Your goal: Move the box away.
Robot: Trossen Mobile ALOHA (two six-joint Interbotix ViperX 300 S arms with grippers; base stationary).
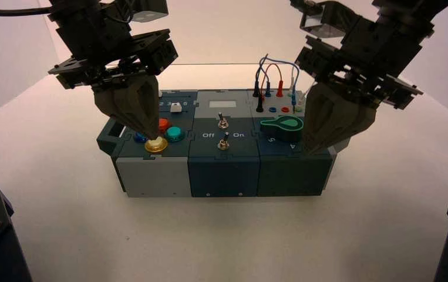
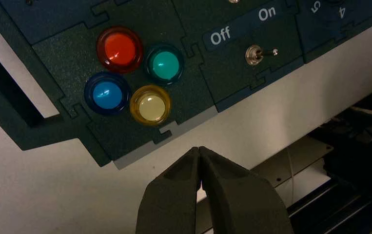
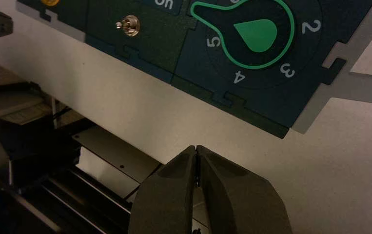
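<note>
Table (image 1: pixel 221 235): pale, plain surface spreading across the frame; light walls (image 1: pixel 10 59) behind and at both sides.
Box (image 1: pixel 224 176): on the table, middle of the frame, long side facing the near edge; dark-teal and grey panels, side handle (image 2: pixel 8 78) at the left end.
Buttons: four clustered on the box's left part: red (image 2: pixel 120 49), green (image 2: pixel 166 65), blue (image 2: pixel 107 94), yellow (image 2: pixel 150 106).
Middle panels: two metal toggle switches (image 1: pixel 224 144), one behind the other, with "Off" and "On" lettered between them.
Dial (image 3: pixel 259 36): green-outlined, dark, right part of the box; numerals 2, 3, 4 and 5 legible around it.
Wires (image 1: pixel 280 60): blue and red loops among plugs, upper right of the box.
Left claw (image 2: pixel 199 147): closed, fingertips together; left of centre in the high view, over the button side in that line of sight.
Right claw (image 3: pixel 197 146): closed, fingertips together; right of centre in the high view, overlapping the right part of the box beside the dial.
Tilt: both claws angled downward, tips toward the near edge of the box.
</note>
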